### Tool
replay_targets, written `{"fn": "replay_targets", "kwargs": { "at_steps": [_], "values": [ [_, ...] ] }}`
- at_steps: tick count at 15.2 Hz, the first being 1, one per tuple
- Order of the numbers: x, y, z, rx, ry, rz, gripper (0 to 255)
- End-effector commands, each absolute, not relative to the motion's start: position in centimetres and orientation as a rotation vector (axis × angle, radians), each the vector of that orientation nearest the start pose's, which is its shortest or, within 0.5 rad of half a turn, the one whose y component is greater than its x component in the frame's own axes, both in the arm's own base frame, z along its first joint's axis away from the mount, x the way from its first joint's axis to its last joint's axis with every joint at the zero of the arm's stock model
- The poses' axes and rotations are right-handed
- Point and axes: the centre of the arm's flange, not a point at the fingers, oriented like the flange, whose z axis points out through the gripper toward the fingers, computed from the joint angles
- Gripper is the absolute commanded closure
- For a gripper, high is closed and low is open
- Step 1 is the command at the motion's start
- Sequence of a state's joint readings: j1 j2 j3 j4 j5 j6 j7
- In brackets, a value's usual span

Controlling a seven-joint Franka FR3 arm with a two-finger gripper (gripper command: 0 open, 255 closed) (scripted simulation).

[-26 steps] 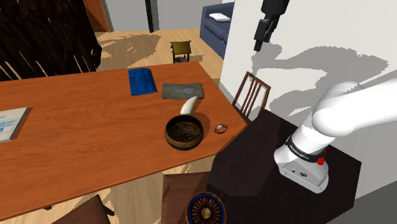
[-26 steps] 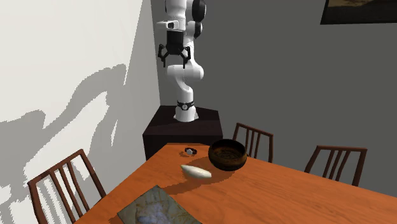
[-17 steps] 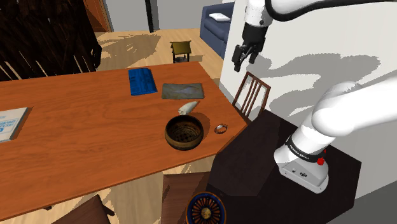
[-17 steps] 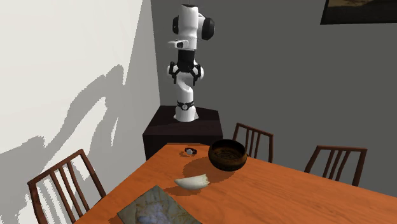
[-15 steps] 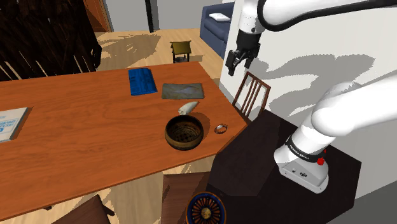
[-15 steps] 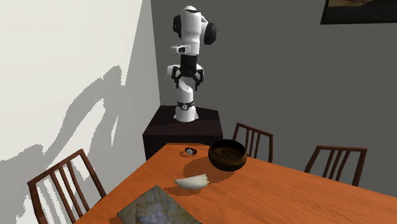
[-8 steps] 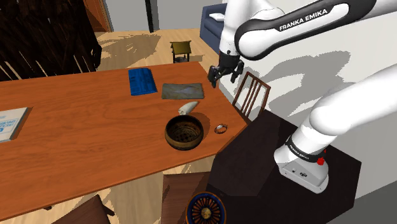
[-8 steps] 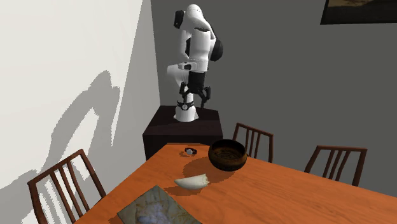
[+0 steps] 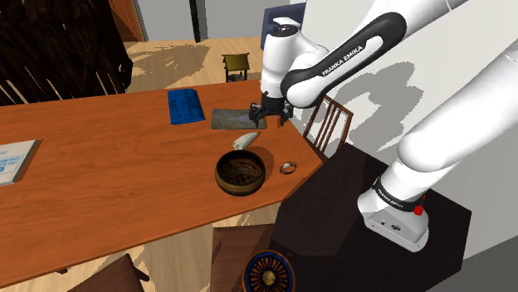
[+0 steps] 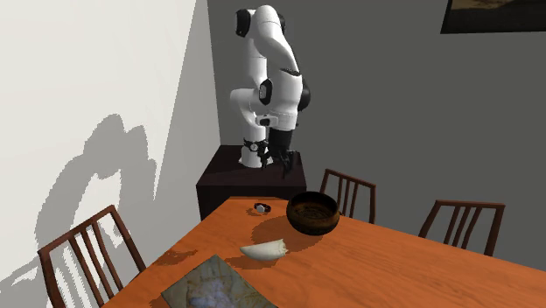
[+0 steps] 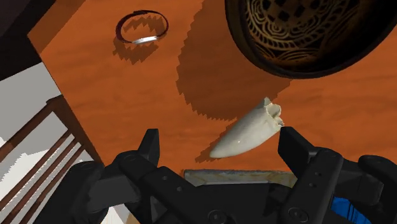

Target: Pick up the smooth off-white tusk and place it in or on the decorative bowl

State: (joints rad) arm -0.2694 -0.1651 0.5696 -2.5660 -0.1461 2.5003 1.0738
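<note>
The off-white tusk (image 9: 244,139) lies flat on the wooden table (image 9: 100,174), between the dark patterned bowl (image 9: 240,172) and a grey mat (image 9: 237,119). My gripper (image 9: 268,116) hangs open above the table's edge, just beyond the tusk and well above it. In the wrist view the tusk (image 11: 248,130) lies below and between my spread fingers (image 11: 150,146), untouched, with the bowl (image 11: 305,32) past its blunt end. The second exterior view has the gripper (image 10: 282,162) behind the bowl (image 10: 313,213) and the tusk (image 10: 265,251).
A small metal ring (image 9: 287,167) lies near the table corner beside the bowl. A blue book (image 9: 184,106) sits past the mat, a white book (image 9: 12,160) far along the table. A wooden chair (image 9: 326,124) stands at the table's end, near my arm.
The arm has swung down from high by the wall to well above the table near the tusk. The tusk tipped over early on and has lain still since.
</note>
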Motion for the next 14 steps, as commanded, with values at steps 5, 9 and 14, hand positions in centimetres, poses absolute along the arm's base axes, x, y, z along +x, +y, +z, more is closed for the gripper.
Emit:
{"fn": "replay_targets", "kwargs": {
  "at_steps": [5,9,14],
  "values": [
    [48.1,14.4,26.5,-2.913,1.363,-0.332,0],
    [51.7,14.8,22.7,-2.809,1.557,-0.370,0],
    [54.6,14.5,19.1,-2.726,1.690,-0.396,0]
  ]
}}
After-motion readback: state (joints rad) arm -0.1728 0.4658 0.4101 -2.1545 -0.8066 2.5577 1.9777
